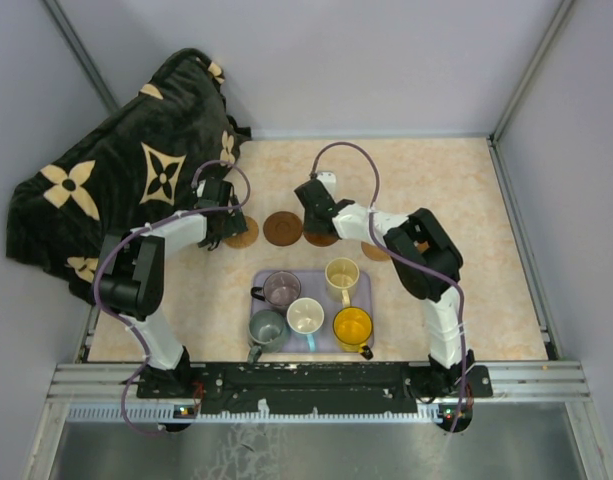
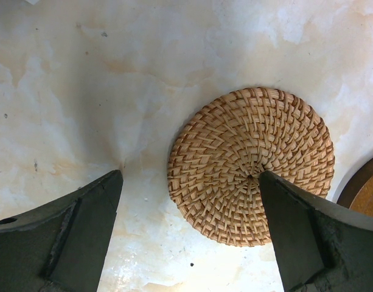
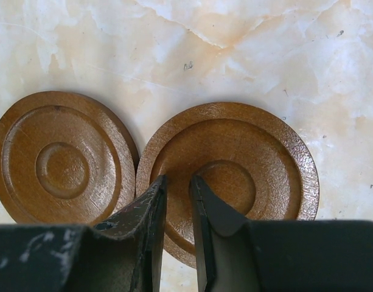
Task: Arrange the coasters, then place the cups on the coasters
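Five coasters lie in a row behind the tray. The woven tan coaster sits under my left gripper, which stands wide open above it with nothing held. A dark brown coaster comes after it, then another brown coaster. My right gripper is shut, its tips down over that second brown disc near its middle. A fourth and a fifth coaster show partly behind the right arm. The cups stand on the lavender tray: purple-grey, cream, white, grey-green, yellow.
A dark blanket with a tan flower pattern is heaped at the back left, close to the left arm. Grey walls enclose the table on the left, back and right.
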Available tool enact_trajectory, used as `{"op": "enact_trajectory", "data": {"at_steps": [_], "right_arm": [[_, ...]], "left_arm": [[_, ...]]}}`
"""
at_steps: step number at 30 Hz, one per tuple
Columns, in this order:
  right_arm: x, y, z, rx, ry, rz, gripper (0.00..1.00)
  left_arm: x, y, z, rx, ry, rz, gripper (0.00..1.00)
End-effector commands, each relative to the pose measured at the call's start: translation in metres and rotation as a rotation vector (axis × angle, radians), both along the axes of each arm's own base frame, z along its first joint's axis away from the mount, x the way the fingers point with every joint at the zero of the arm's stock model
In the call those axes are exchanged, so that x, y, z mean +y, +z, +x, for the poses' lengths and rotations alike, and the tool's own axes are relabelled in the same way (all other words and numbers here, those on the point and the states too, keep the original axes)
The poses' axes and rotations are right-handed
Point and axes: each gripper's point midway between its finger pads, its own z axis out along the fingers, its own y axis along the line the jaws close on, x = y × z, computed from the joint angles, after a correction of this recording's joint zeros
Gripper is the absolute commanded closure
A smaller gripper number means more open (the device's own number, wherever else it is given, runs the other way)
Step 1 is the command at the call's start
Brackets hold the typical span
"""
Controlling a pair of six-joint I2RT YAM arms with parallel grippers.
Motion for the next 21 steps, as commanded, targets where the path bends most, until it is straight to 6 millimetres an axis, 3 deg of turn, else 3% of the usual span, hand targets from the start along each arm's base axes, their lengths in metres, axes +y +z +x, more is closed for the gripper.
{"op": "enact_trajectory", "data": {"at_steps": [1,10,21], "right_arm": [[-0.056,-0.06,-0.048,0.23,-0.02,-0.196,0.77],[-0.072,-0.056,-0.04,0.221,-0.063,-0.204,0.77],[-0.081,-0.056,-0.044,0.225,-0.084,-0.214,0.77]], "left_arm": [[-0.001,-0.025,-0.024,0.117,-0.005,-0.003,0.0],[-0.001,-0.026,-0.025,0.12,-0.006,-0.003,0.0],[0.0,-0.027,-0.025,0.123,-0.006,-0.001,0.0]]}}
